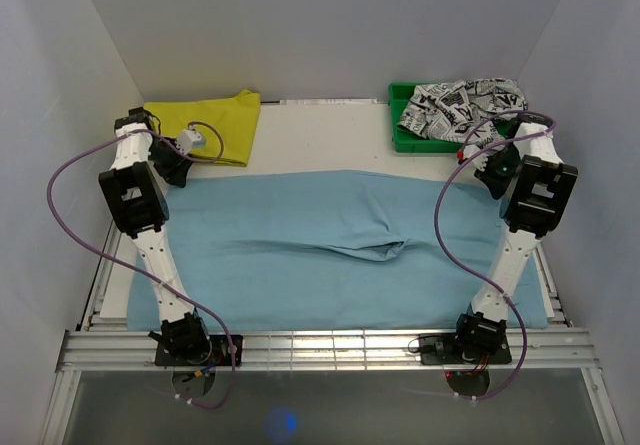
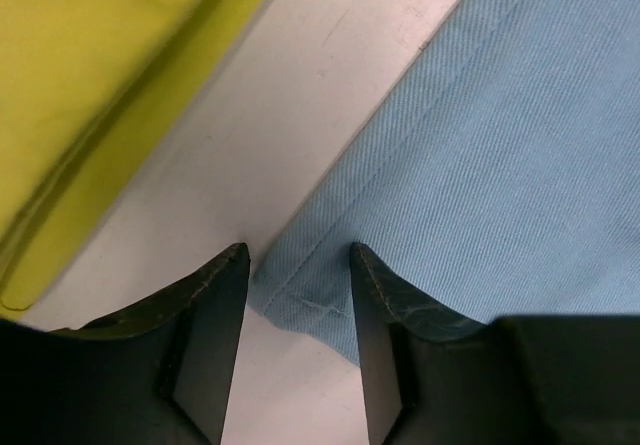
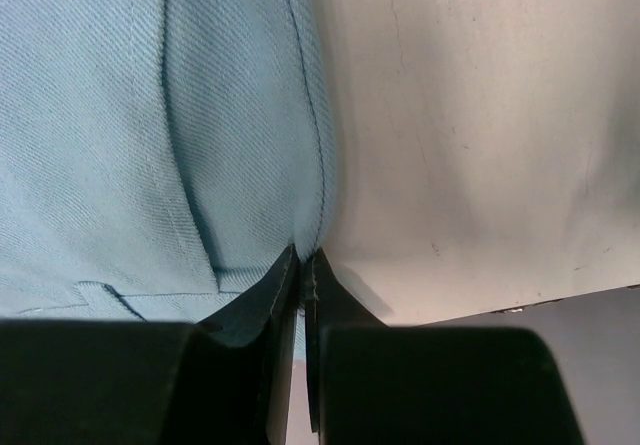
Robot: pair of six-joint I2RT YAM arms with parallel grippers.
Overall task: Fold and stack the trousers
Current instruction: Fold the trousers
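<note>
Trousers (image 1: 330, 250) lie spread flat across the tabletop (image 1: 320, 130), far-right edge pinched in the right gripper (image 3: 303, 257), whose tips hide the seam, far-left corner between the parted fingers of the left gripper (image 2: 298, 255), contact unclear.

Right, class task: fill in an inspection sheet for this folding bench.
Surface: white tabletop, mostly covered.
Job's things: light blue cloth trousers spread flat across it.
Clutter: folded yellow garment far left; green plastic bin holding black-on-white printed garment far right.
Claws: left claw open astride a trouser corner; right claw shut on the trouser edge.
Cables: purple cables loop off both arms.
Surroundings: plain white walls.
</note>
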